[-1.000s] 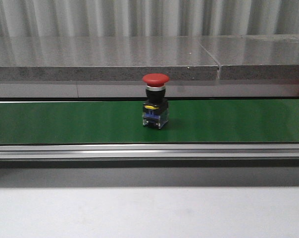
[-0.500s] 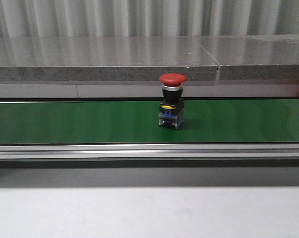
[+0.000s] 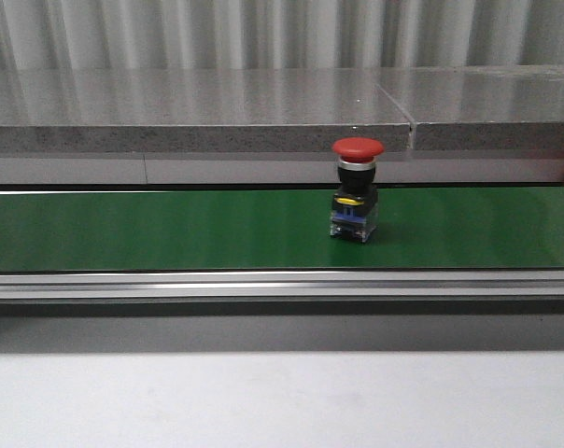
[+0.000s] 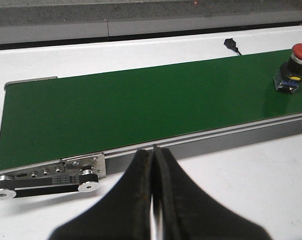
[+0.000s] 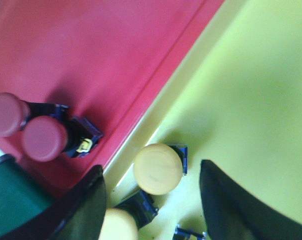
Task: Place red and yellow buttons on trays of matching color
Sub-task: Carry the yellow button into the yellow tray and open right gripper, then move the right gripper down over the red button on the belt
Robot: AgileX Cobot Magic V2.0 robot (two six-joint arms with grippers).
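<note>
White tabletop carries long green conveyor belt. Red plastic tray and yellow plastic tray lie side by side, edges touching, under right tool; its jaws are spread, empty, above a yellow-capped button already on yellow. Left tool is pressed together, empty, at the belt's near rail. Red mushroom-capped push button stands upright on belt, right of centre, well apart from left tool. Judgement: right arm nearer.
</note>
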